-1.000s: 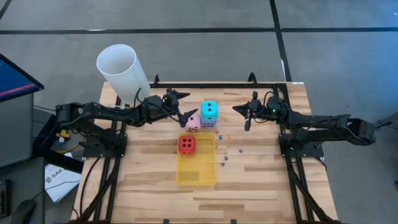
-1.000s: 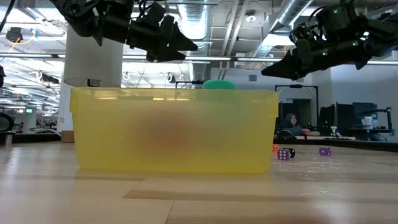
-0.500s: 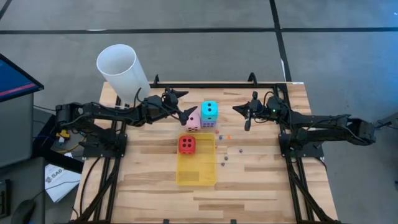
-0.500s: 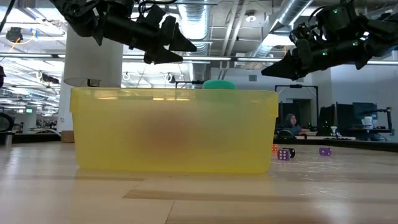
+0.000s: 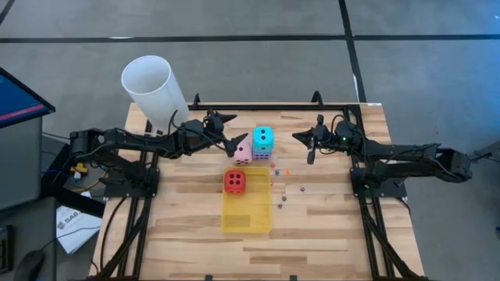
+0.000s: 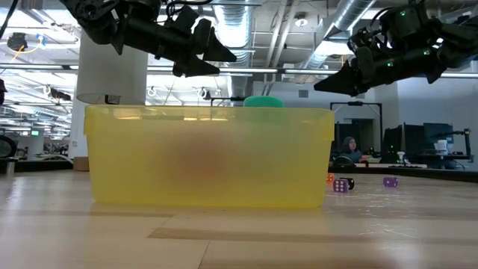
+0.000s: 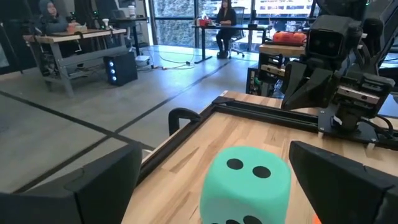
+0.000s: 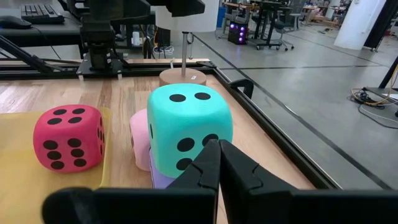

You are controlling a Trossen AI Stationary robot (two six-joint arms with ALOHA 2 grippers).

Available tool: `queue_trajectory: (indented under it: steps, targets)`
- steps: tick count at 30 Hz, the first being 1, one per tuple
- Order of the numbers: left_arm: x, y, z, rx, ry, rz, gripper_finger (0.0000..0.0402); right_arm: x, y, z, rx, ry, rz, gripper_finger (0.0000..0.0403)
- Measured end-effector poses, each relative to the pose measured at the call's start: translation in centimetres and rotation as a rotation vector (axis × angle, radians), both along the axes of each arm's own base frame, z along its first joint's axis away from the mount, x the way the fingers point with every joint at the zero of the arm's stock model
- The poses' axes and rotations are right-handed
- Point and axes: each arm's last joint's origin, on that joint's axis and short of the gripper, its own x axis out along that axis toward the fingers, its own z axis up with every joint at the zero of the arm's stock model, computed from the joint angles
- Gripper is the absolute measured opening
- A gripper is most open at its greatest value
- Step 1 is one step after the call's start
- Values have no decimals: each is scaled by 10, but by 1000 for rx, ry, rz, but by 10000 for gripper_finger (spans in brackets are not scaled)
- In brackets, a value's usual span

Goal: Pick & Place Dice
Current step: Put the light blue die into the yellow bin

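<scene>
High view: my left gripper point(image 5: 231, 134), spread wide and empty, hovers beside the pink die point(image 5: 243, 152); the next move calls for descending around it. My right gripper point(image 5: 310, 154) waits clenched.

Looked matt and foam-soft: cyan die point(image 8: 186, 127), ahead of the right claw point(image 8: 219, 163). Translucent glossy plastic: yellow tray point(image 6: 209, 157). Pale planked wood with visible grain: table point(image 5: 328, 226).

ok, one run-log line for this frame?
left gripper: open, above table beside pink die | right gripper: shut, empty, beside cyan die | red die: in yellow tray
</scene>
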Motion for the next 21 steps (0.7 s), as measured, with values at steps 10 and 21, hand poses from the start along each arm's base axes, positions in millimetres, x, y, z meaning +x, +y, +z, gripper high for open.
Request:
queue_trajectory:
  steps: [10,21]
  targets:
    - [0,0,0,-1,-1,-1,398,0,0,0,0,0,0,0]
    - [0,0,3,7,-32,-1,398,0,0,0,0,0,0,0]
